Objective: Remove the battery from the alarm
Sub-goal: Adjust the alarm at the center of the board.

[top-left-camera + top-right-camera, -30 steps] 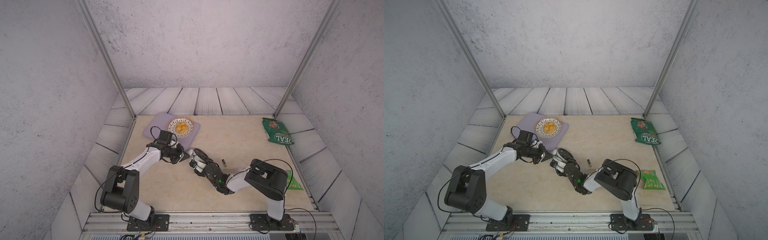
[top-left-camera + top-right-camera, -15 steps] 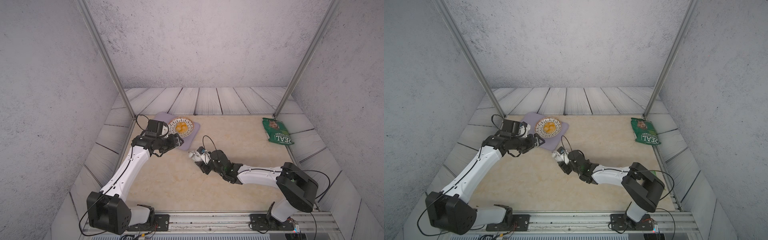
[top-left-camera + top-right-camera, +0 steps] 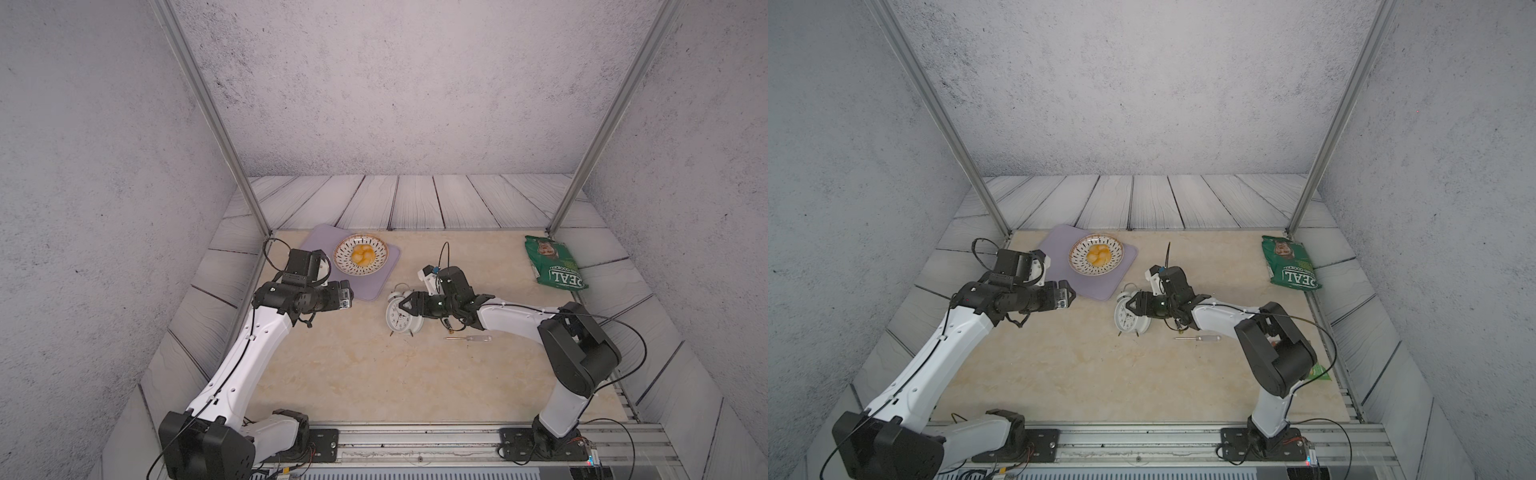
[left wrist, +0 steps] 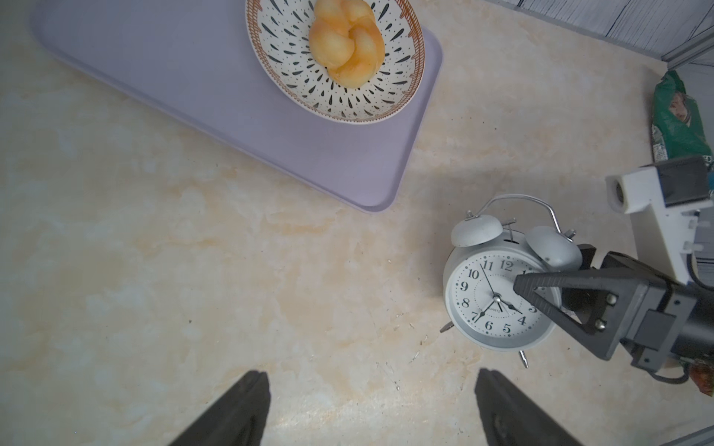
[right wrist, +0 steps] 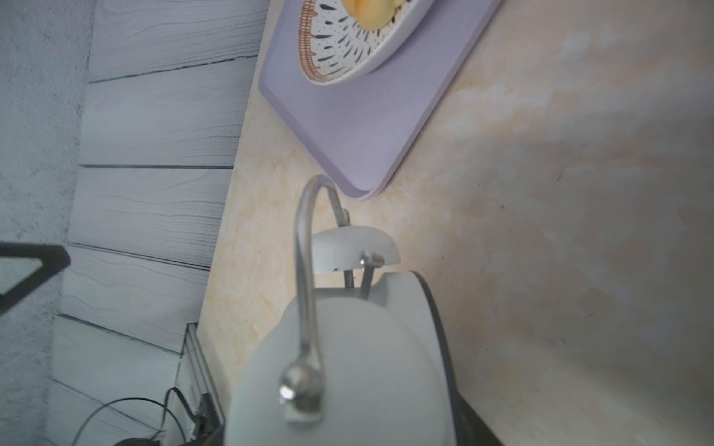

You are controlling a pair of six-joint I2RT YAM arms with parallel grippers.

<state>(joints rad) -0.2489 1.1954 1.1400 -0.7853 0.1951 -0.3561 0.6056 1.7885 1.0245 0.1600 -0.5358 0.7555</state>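
Observation:
The white twin-bell alarm (image 3: 398,319) (image 3: 1128,319) (image 4: 490,305) stands mid-table with its dial toward the front. My right gripper (image 3: 405,308) (image 3: 1134,307) reaches in from the right, open. One of its fingers (image 4: 560,286) hangs in front of the dial. In the right wrist view that finger is mostly hidden behind the alarm (image 5: 347,347); the other is by the black back. The battery (image 3: 449,328) (image 3: 1179,328) lies on the table under the right arm, partly hidden. My left gripper (image 4: 371,372) (image 3: 348,296) is open and empty, left of the alarm.
A clear-handled screwdriver (image 3: 469,338) (image 3: 1198,338) lies just in front of the right arm. A patterned bowl (image 3: 361,259) with bread sits on a lilac tray (image 3: 384,286) behind the left gripper. A green bag (image 3: 555,268) lies at the back right. Metal posts stand at the back corners.
My left gripper has opened and drawn back to the left, away from the alarm. The alarm now shows its dial instead of its black back. The right arm has turned its gripper.

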